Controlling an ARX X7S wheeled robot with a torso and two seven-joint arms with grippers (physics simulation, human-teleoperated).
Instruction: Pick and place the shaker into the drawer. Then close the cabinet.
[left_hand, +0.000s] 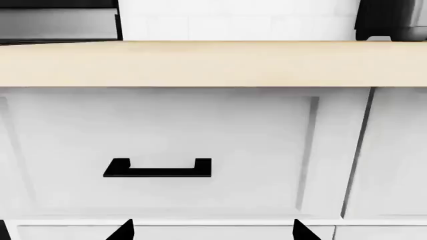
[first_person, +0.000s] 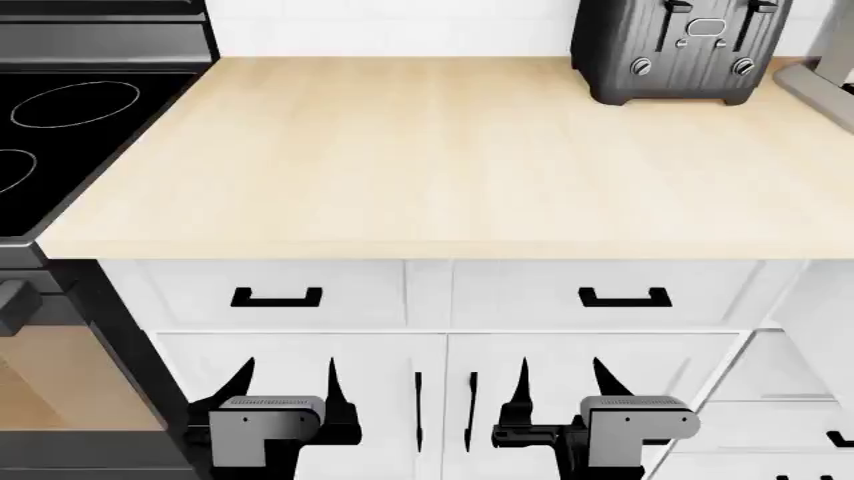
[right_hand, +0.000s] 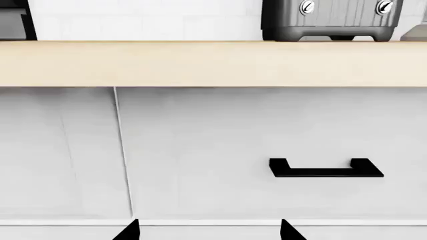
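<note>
The shaker is not in view in any frame. Two white drawer fronts sit shut under the light wood countertop (first_person: 400, 160), the left one with a black handle (first_person: 276, 297) and the right one with a black handle (first_person: 625, 297). My left gripper (first_person: 287, 375) is open and empty, low in front of the cabinet doors below the left drawer. My right gripper (first_person: 561, 375) is open and empty below the right drawer. The left wrist view shows the left handle (left_hand: 157, 169) beyond my gripper (left_hand: 213, 232). The right wrist view shows the right handle (right_hand: 325, 169) beyond my gripper (right_hand: 208, 231).
A dark grey toaster (first_person: 681, 45) stands at the counter's back right and also shows in the right wrist view (right_hand: 331, 20). A black stove (first_person: 67, 120) adjoins the counter on the left. A grey object (first_person: 821, 80) is cut off at the right edge. More drawers (first_person: 801, 420) stand lower right.
</note>
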